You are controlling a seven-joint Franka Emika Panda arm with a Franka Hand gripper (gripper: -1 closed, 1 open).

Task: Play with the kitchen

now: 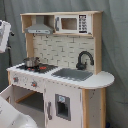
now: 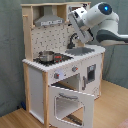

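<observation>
a grey curtain [image 2: 10,50] hangs in soft folds behind everything, well back from the pincer [image 2: 80,25] and filling the background on both sides of it in the second exterior view; in the first exterior view the same curtain [image 1: 115,30] covers the whole backdrop. a small metal pot [image 2: 46,56] with a handle stands below the pincer, toward the second exterior view's left. a wooden floor [image 2: 115,110] lies far beneath the pincer.
</observation>
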